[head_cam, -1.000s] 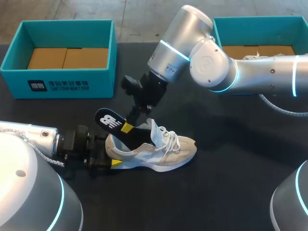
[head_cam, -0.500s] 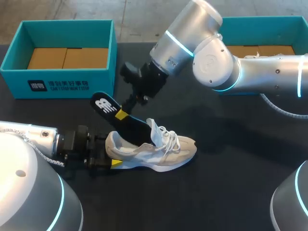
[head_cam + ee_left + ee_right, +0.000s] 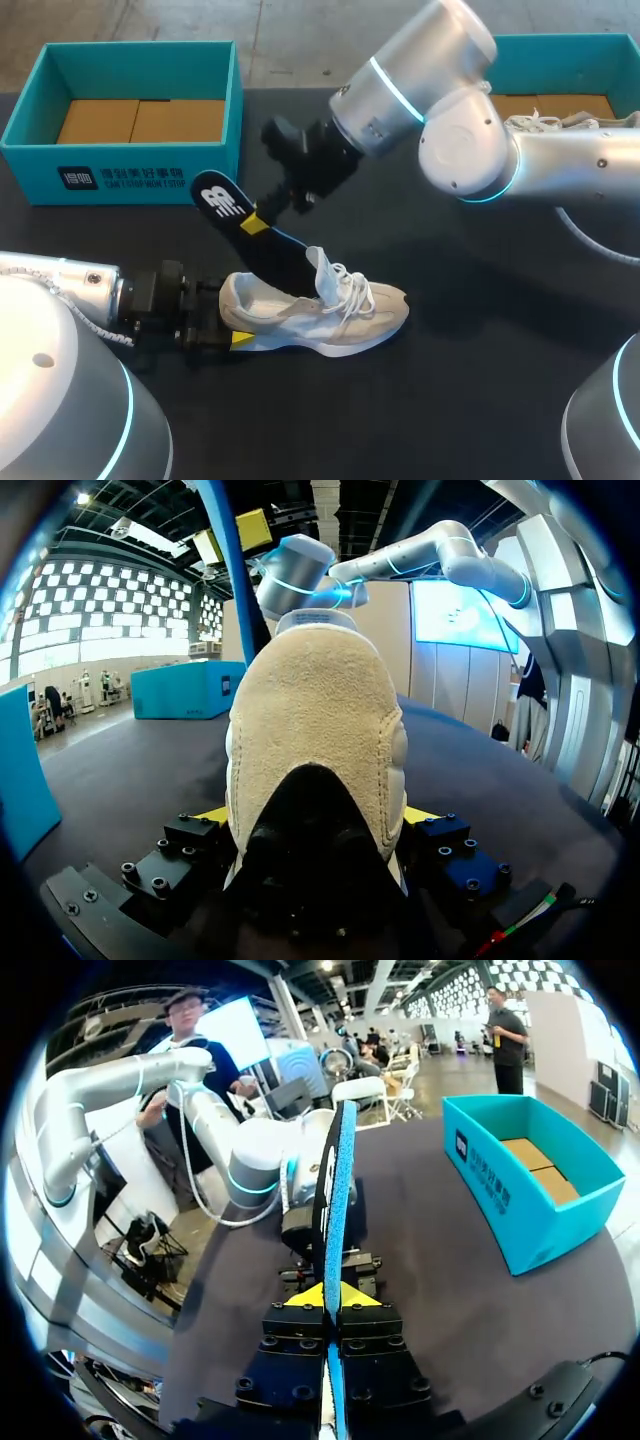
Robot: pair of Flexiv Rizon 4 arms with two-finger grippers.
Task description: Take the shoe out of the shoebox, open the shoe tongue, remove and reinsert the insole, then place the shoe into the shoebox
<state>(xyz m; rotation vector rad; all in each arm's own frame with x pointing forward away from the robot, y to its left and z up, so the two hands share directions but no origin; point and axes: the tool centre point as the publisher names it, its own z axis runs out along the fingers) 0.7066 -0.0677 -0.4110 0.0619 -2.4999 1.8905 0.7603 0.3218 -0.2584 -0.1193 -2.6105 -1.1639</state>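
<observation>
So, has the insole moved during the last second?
Yes. The insole, in the right gripper, has slid further out of the sneaker, toward the left teal shoebox.

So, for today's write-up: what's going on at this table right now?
The left gripper is clamped on the heel of a beige shoe that lies on the table. The right gripper is shut on the insole, holding it tilted up with its heel end in the air and its front end inside the shoe's opening. So the insole is partly out. Two teal shoeboxes stand at the back: the left shoebox and the right shoebox, which holds another shoe.
</observation>
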